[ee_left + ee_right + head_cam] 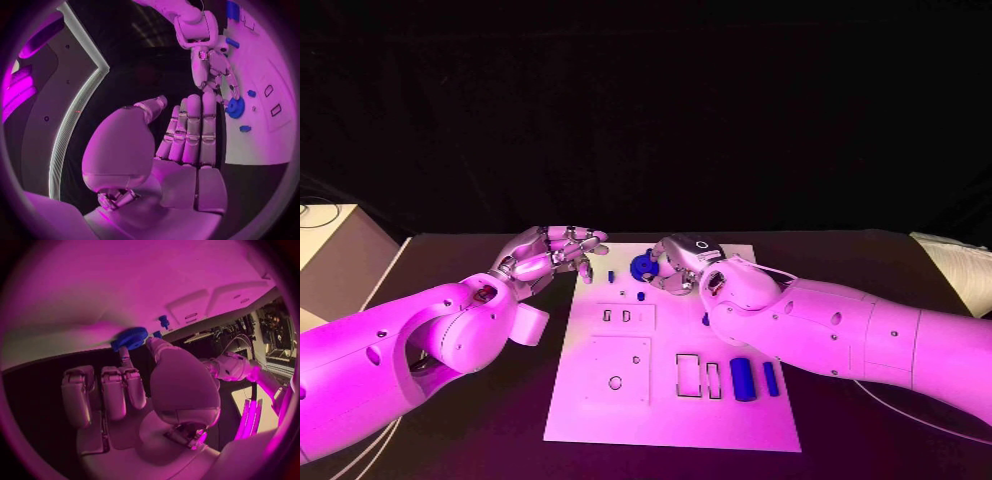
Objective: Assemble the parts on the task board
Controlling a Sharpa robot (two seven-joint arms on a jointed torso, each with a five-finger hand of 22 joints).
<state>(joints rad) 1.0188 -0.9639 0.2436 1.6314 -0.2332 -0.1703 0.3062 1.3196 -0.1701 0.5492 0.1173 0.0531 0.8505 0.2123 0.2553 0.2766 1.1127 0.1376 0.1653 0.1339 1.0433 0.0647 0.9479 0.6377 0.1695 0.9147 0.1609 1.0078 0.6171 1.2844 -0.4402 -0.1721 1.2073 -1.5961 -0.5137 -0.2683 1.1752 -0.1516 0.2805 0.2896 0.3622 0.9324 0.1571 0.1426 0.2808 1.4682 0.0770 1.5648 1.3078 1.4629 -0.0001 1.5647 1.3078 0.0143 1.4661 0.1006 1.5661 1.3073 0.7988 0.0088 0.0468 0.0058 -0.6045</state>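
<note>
Head view looks down on the board (pixel 596 400), where the right hand (pixel 687 262) pinches a round blue part (pixel 643 267) at the far edge, and the left hand (pixel 557 252) hovers just off the board's far left corner, fingers curled and holding nothing. Two blue bars (pixel 743 379) lie near the board's right side beside rectangular slots. Left wrist view shows that hand's fingers (pixel 190 132) held straight together, and the disc-shaped part (pixel 235 107) under the right hand's fingertips. Right wrist view shows the part (pixel 130 338) touched by a fingertip and thumb, with a small blue peg (pixel 164 321) standing beyond it.
</note>
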